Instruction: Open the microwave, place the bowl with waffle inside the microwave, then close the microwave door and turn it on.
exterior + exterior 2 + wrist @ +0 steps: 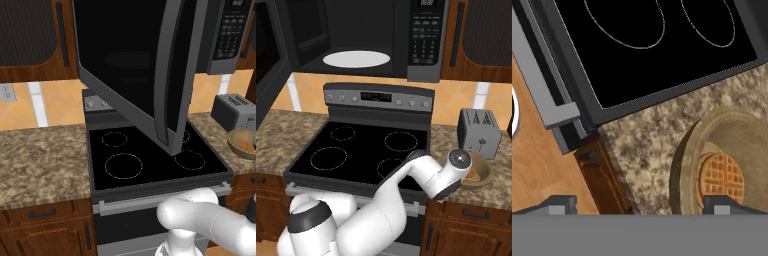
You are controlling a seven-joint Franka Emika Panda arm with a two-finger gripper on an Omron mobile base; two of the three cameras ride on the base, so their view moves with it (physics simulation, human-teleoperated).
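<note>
Microwave (pixel 356 37) open above the stove (pixel 361 150), microwave door (pixel 140 70) swung wide to the left, white turntable plate (pixel 356 58) inside the cavity. Bowl (pixel 687 165) sits on the granite counter (pixel 642 145) right of the stove, near the toaster (pixel 479 132), waffle (pixel 719 175) lying flat inside it. Gripper (pixel 639 205) above the bowl's rim, fingers spread apart, holding nothing.
</note>
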